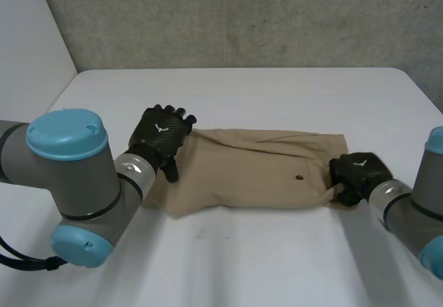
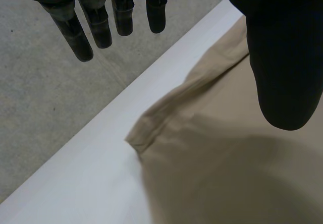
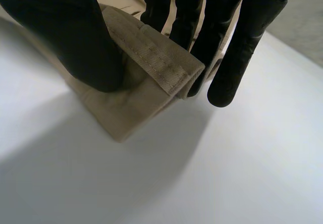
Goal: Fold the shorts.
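Tan shorts (image 1: 256,172) lie flat across the middle of the white table, folded lengthwise, with a small dark button (image 1: 299,178) showing. My left hand (image 1: 160,137) hovers over the shorts' left end with straight fingers (image 2: 81,30) and thumb (image 2: 282,67) apart, holding nothing; a cloth corner (image 2: 139,138) lies below it. My right hand (image 1: 356,172) is at the shorts' right end near the front corner. Its thumb (image 3: 75,42) and fingers (image 3: 227,57) pinch a thick seamed edge of the shorts (image 3: 156,67), lifted slightly off the table.
The white table (image 1: 242,265) stretches bare in front of the shorts and behind them. A grey concrete wall (image 1: 242,16) rises past the table's far edge. My left arm's elbow (image 1: 76,182) stands at the front left.
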